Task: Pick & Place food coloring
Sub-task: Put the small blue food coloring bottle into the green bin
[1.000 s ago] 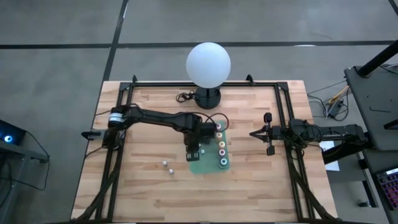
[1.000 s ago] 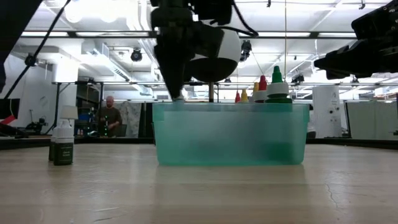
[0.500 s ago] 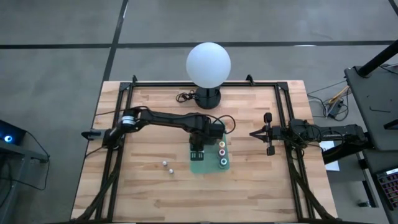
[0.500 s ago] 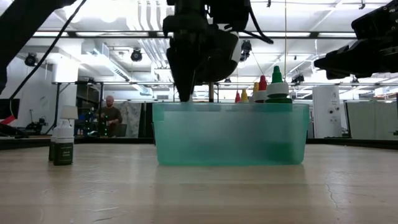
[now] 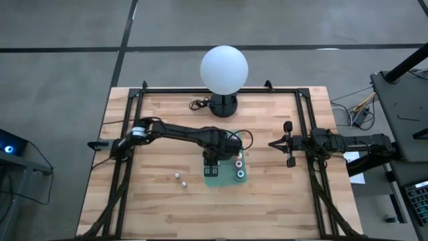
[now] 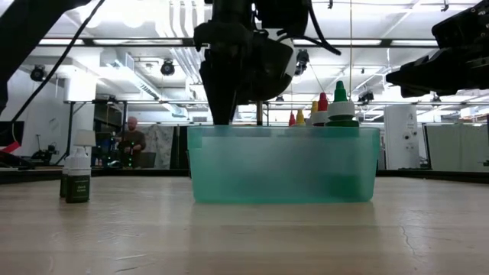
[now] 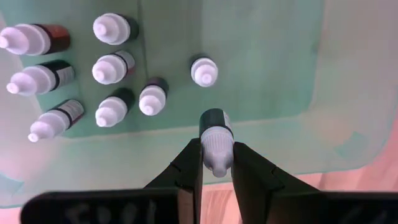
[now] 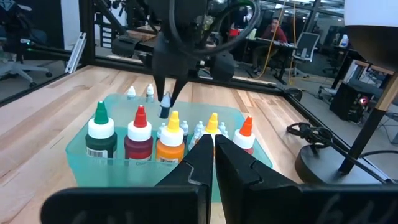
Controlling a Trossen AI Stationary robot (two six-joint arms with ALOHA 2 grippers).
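While pointing down, left gripper [image 7: 217, 163] pinches small bottle [image 7: 216, 140] over bin [image 5: 215, 178]

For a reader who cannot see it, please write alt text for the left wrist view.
The left tool holds a small white-capped dark bottle over a translucent green plastic bin. Eight similar small bottles stand inside.

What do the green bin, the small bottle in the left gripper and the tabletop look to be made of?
Green bin: likely translucent frosted plastic; bottle shapes show dimly through its wall.
Small bottle, held in the left gripper: probably plastic, with a matte white dropper cap over a dark body.
Tabletop: wood, seemingly butcher-block; jointed strips and grain are visible.
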